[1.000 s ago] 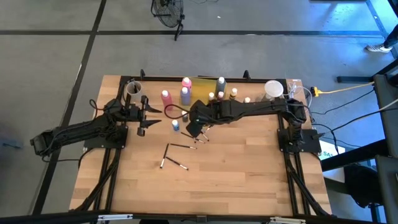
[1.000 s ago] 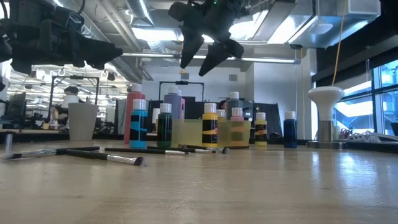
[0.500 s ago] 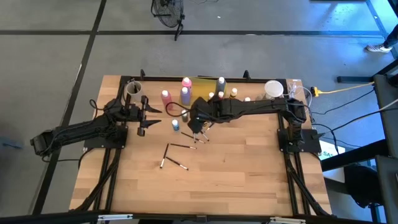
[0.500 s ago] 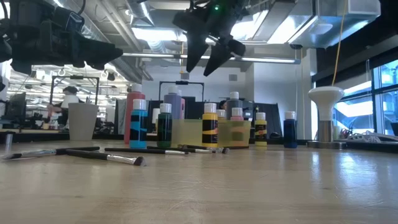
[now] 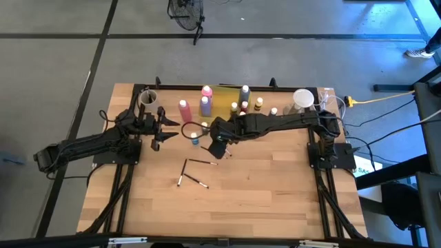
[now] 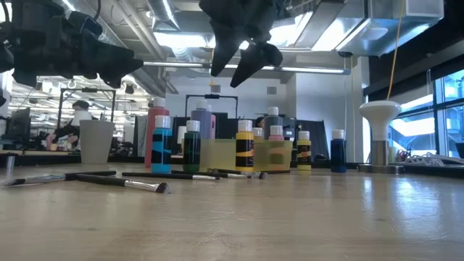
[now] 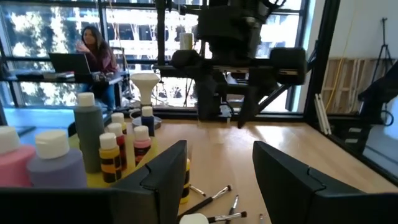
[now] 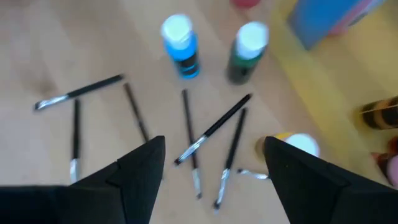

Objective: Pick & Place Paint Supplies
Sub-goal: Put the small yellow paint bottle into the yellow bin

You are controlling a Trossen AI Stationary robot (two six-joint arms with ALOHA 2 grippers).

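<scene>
Several thin dark brushes (image 8: 214, 127) lie flat on the wood at mid-table (image 5: 200, 162). Beside them stand a small blue bottle (image 8: 180, 43), a green one (image 8: 247, 51) and a yellow one (image 8: 298, 144). Tall pink (image 5: 183, 109), purple (image 5: 205, 105) and grey (image 5: 244, 93) bottles stand at the far side. My right gripper (image 8: 214, 168) hangs open above the brushes (image 5: 216, 142), tilted downward, touching nothing. My left gripper (image 7: 221, 180) waits open at the table's left (image 5: 160, 131), pointing level toward the right.
A translucent yellow tray (image 5: 224, 96) with small bottles by it sits at the far edge. A pale cup (image 5: 148, 98) stands far left and a white one (image 5: 302, 98) far right. Bare wood spans the near half of the table (image 5: 262, 200). A person (image 7: 96, 46) sits in the room behind.
My right gripper has stayed above the brushes and turned slightly about its wrist, its fingers still apart. The bottles and brushes lie as before.
</scene>
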